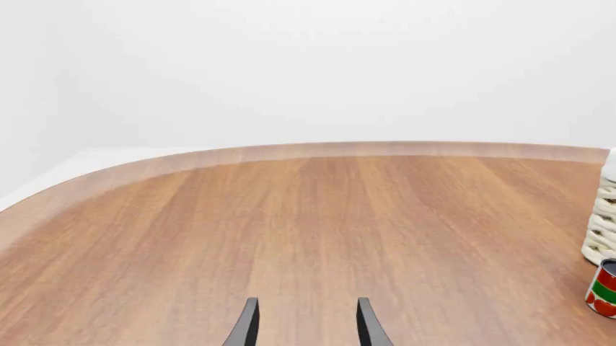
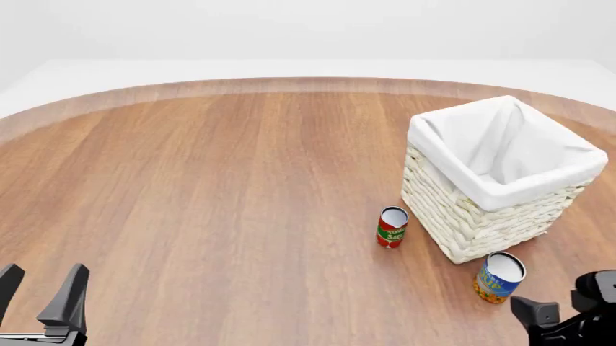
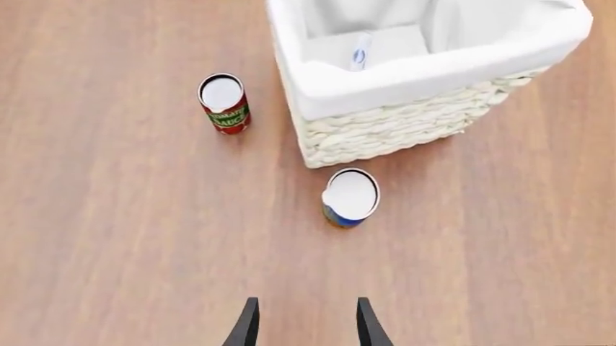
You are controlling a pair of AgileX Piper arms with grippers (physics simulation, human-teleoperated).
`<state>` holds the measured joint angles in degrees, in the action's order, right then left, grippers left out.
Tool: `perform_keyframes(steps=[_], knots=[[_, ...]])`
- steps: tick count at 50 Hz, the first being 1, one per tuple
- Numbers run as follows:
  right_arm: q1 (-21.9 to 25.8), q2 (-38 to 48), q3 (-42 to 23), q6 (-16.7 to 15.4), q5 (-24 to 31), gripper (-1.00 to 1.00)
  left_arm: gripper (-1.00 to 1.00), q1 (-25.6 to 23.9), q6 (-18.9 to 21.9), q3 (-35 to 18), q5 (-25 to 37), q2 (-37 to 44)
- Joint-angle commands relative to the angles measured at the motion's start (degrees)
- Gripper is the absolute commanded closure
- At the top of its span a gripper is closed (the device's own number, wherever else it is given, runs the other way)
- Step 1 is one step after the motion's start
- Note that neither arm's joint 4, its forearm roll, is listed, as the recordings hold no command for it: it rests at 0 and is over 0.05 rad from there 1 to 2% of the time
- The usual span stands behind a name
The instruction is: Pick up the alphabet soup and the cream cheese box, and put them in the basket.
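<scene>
Both hands gape empty; alphabet soup (image 2: 500, 277) stands upright just beside the basket (image 2: 462, 216).

table (image 2: 212, 180): matt wood | basket (image 2: 462, 216): rough wicker, cloth liner

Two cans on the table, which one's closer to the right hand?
The alphabet soup, the blue-and-yellow can standing at the basket's near corner, straight ahead of the right hand. The red-and-green can stands farther off, to the left.

Bright, even light — soft, faint shadows.
</scene>
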<state>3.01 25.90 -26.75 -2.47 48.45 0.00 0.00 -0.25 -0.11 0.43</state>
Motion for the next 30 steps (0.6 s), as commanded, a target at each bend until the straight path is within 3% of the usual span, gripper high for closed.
perform_keyframes(steps=[1, 30], knots=[[-1.4, 2.3, 1.9, -0.3, -3.2, -1.00, -1.00, 0.0, 0.0, 0.0, 0.0, 0.0], [-4.2, 6.2, 3.8, -1.6, -7.6, -1.00, -1.00, 0.0, 0.0, 0.0, 0.0, 0.0]])
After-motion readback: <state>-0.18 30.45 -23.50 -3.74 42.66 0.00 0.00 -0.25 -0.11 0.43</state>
